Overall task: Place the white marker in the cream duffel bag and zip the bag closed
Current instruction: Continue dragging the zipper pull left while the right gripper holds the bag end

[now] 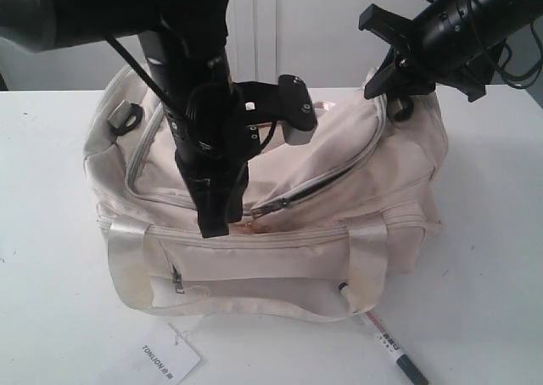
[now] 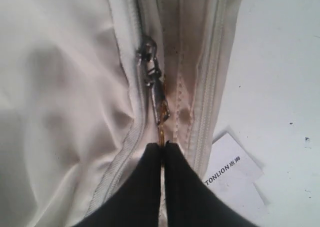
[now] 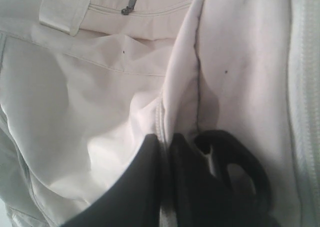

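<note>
paper tag (image 1: 170, 359): lies flat on the table (image 1: 484, 258) just in front of the bag; loose, plays no part in the job.
white marker (image 1: 386, 338): on the table at the bag's front right corner, slanted, dark end pointing away from the bag, other end touching the fabric under the handle. It is outside the bag, so the insert step is not yet done.
cream duffel bag (image 1: 373, 190): upright, top panel slumped. Top zip is partly open.
left gripper (image 2: 163, 144): clenched on the tip of the gold zipper pull (image 2: 160, 104), in line with the zip track. Judged purpose: run the slider and widen the gap for the marker.
right gripper (image 3: 165, 137): pinched on a seam fold at the bag's far end, beside the black strap ring (image 3: 225, 138). Judged purpose: anchor the soft bag so the zip pull does not drag it.
</note>
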### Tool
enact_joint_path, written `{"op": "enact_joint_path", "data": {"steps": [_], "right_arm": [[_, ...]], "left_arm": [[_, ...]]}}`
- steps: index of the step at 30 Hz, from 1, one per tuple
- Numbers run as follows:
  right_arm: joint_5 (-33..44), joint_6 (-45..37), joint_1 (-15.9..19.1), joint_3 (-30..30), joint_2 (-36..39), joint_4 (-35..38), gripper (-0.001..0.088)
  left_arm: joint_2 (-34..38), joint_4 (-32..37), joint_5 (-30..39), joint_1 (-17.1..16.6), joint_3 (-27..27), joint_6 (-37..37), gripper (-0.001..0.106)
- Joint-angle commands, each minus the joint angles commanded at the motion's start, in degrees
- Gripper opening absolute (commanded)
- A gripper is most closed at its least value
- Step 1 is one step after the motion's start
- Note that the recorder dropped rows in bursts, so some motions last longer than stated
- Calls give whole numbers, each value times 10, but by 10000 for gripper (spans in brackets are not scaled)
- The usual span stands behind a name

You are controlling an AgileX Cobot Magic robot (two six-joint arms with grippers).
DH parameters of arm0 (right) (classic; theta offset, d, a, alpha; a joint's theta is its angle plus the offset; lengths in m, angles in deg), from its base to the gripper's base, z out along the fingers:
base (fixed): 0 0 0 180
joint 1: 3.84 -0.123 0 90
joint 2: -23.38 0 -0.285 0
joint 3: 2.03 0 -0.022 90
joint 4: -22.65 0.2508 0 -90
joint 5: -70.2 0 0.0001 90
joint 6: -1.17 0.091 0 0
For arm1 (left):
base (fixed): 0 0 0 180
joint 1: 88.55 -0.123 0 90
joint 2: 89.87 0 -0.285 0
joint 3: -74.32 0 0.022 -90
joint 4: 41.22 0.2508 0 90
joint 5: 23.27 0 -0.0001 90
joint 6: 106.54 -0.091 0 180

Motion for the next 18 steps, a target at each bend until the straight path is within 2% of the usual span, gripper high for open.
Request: {"op": "enact_joint_path", "data": {"steps": [7, 11, 18], "right_arm": [[0, 2, 0, 0, 0, 0, 0], [0, 3, 0, 0, 0, 0, 0], [0, 13, 0, 0, 0, 0, 0]], "left_arm": [[-12, 14, 0, 0, 27, 0, 0], [-17, 55, 0, 0, 45, 26, 0], [-28, 76, 0, 0, 53, 36, 0]]}}
